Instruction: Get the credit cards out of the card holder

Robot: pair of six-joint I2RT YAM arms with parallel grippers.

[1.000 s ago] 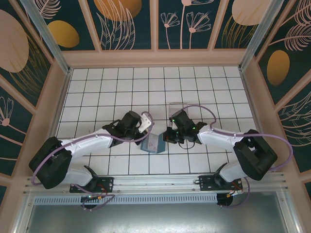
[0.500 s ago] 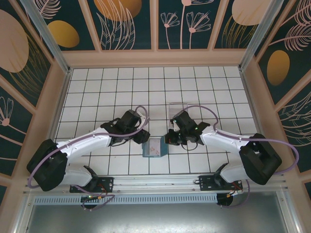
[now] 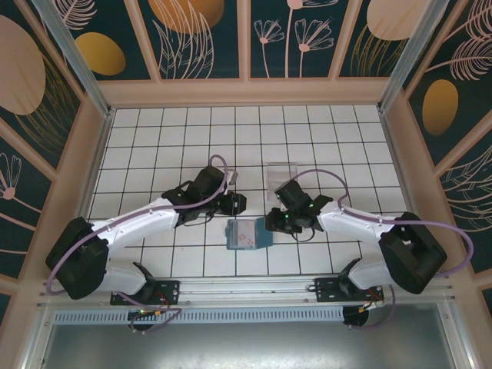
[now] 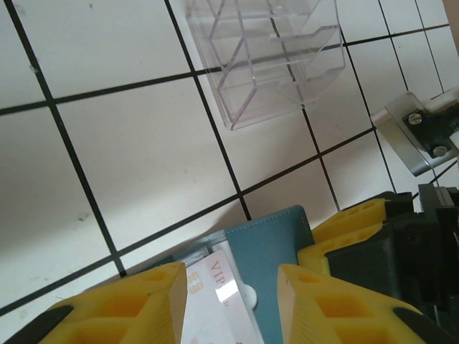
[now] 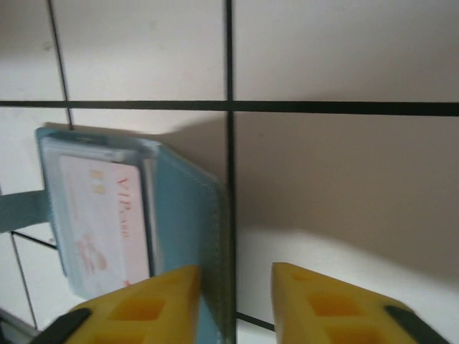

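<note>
**Card holder lying open, both grippers at its back edge, jaws apart**

Top view: a small teal-blue soft bifold card holder (image 3: 260, 237) lies opened out on the white tiled table (image 3: 154, 138). It sits toward the near edge, between the two arms. Its left panel looks paler than the right one. A clear transparent plastic tray (image 3: 280, 174) stands further back, apart from the holder.

The left gripper (image 3: 234, 204) sits just behind the holder's back left corner. The right gripper (image 3: 270, 224) is at the back right corner, over the holder's edge.

Left wrist view: the yellow fingers (image 4: 143, 304) stand apart with an open gap between them. Through the gap shows a thin white rectangular card (image 4: 215, 294) with red "VIP" lettering, tucked into the holder. The teal panel (image 4: 269, 244) lies just beside it. Nothing is pinched between the jaws. I cannot tell whether the fingertips touch the card. The clear tray (image 4: 269, 50) is ahead, across a tile line.

Right wrist view: the yellow fingers (image 5: 323, 304) are also apart. The holder's stitched teal edge (image 5: 183, 215) runs into the gap along the left finger. A strip of bare tile shows between that edge and the other finger, so nothing is clamped. The white card (image 5: 100, 215) lies face up in the far panel's pocket.
</note>
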